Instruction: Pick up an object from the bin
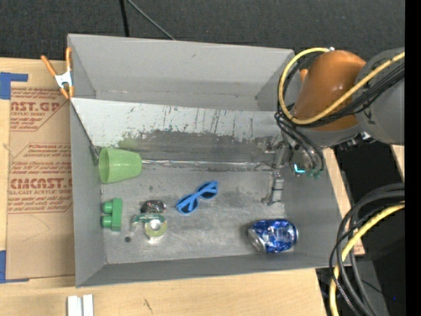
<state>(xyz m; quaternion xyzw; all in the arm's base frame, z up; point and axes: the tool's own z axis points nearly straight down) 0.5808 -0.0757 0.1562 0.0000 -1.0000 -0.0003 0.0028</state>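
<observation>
Just behind the crushed blue can (273, 236), the jaws hover inside the bin (177, 71). I cannot tell whether they are open. Nothing looks grasped yet, so the whole pick remains.

Grey metal bin (177, 71), green cup (119, 165) on its side at left, green block (111, 214) lower left, small shiny thing (151, 224) beside it, blue sunglasses (197, 197) centre, crushed blue can (273, 236) lower right.

A robotics lab: a scuffed grey metal bin (197, 64) sits on a wooden bench (197, 289), cabled KUKA arm (332, 91) at three o'clock.
</observation>
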